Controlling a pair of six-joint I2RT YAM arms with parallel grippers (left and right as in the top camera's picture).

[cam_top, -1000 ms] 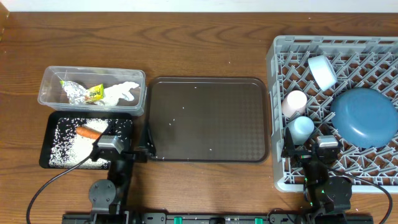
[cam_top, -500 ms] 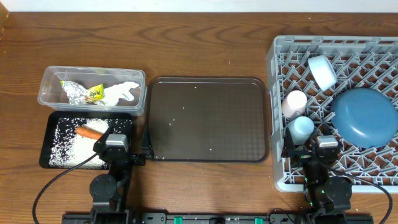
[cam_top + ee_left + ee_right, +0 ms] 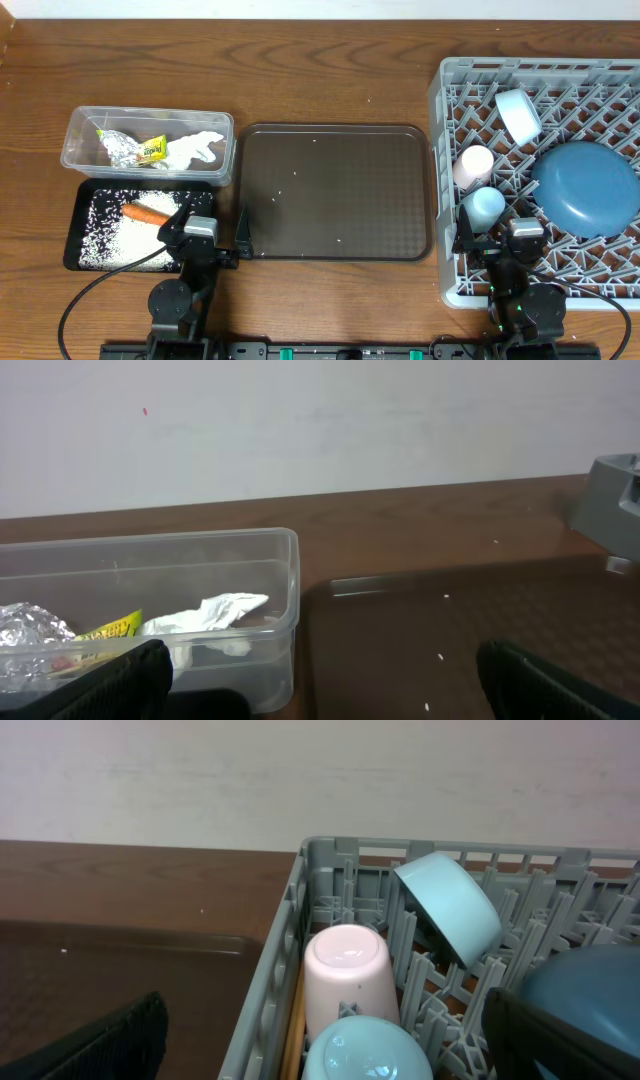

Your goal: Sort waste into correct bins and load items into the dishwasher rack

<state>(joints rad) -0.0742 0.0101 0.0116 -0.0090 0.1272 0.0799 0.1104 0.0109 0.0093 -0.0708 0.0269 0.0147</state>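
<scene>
The clear tub (image 3: 148, 146) holds the crumpled foil (image 3: 118, 148), the yellow-green wrapper (image 3: 152, 150) and the white tissue (image 3: 198, 146). The black tray (image 3: 82, 200) holds the carrot (image 3: 145, 212) and rice grains (image 3: 110, 238). The grey rack (image 3: 450, 120) holds the large blue bowl (image 3: 585, 188), the pink cup (image 3: 474, 165), the light blue cup (image 3: 486, 205) and the bowl (image 3: 518, 113). The chopsticks (image 3: 294, 1025) lie along the rack wall beside the cups. My left gripper (image 3: 206, 230) is open and empty between the black tray and the brown tray. My right gripper (image 3: 522, 236) is open and empty over the rack's front.
The dark brown serving tray (image 3: 335, 190) lies in the middle with a few stray rice grains on it. The left wrist view shows the tub (image 3: 290, 560), the tissue (image 3: 215, 612) and the rack corner (image 3: 610, 510). Bare wooden table lies behind.
My left gripper has shifted a little to the right, off the black tray's corner toward the brown tray. The right arm has not moved.
</scene>
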